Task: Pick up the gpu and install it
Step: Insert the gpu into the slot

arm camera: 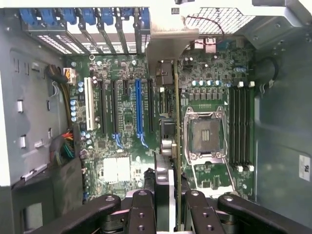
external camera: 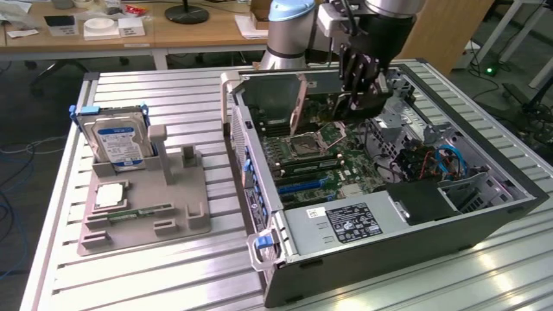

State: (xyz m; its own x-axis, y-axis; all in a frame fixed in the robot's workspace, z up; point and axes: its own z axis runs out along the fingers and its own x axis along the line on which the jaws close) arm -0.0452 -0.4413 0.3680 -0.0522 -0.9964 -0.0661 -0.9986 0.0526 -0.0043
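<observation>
Gripper clamped on graphics card, edge-down over the motherboard.
Hold it upright and parallel to the blue slot.

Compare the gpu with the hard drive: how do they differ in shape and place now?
The gpu is a thin green card; the hard drive is a boxy block with a blue-white label. The gpu is gripped by the end effector over the motherboard of the open case; the hard drive stands in the grey holder beside it. Both stand on edge.
</observation>
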